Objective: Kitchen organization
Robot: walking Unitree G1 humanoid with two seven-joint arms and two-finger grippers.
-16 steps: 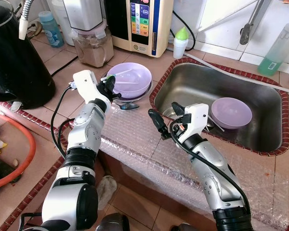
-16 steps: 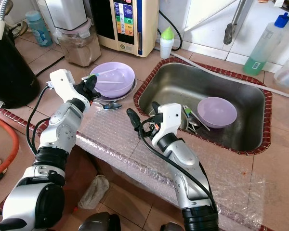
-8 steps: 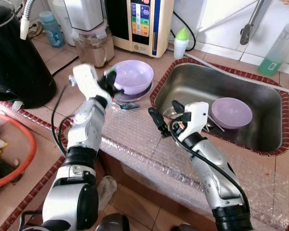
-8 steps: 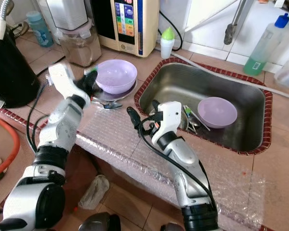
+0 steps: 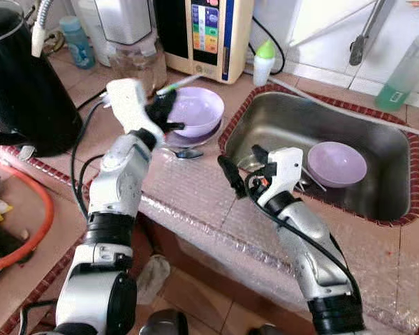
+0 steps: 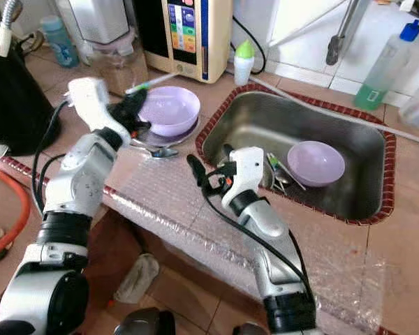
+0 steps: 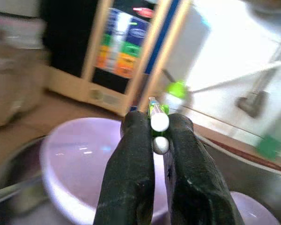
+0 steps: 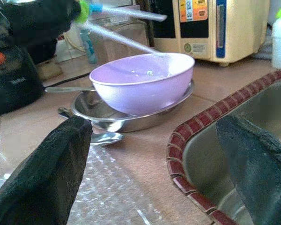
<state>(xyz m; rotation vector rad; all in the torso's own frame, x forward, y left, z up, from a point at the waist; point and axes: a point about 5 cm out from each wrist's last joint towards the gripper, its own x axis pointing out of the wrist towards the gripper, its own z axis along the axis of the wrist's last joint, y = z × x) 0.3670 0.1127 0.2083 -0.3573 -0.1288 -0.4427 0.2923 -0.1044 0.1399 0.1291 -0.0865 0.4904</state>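
My left gripper (image 5: 164,112) is shut on a pair of white chopsticks (image 5: 179,83) with green ends. It holds them in the air just above the near rim of a purple bowl (image 5: 197,112). That bowl rests in a steel dish (image 5: 193,139) on the tiled counter, with a spoon (image 5: 186,153) beside it. The left wrist view shows both fingers pinching the chopsticks (image 7: 159,123). My right gripper (image 5: 243,166) hangs open over the sink's left rim, holding nothing. A second purple bowl (image 5: 336,163) sits in the steel sink (image 5: 279,122).
Bubble wrap (image 5: 195,192) covers the counter's front. A black kettle (image 5: 21,77), a blender jar (image 5: 134,63), a water purifier (image 5: 204,35) and a green-capped bottle (image 5: 263,61) line the back. Cutlery (image 6: 277,174) lies in the sink. An orange hose (image 5: 35,230) curls at left.
My left gripper has lifted the chopsticks up out of the purple bowl and swung them toward the back. The right arm has barely moved.
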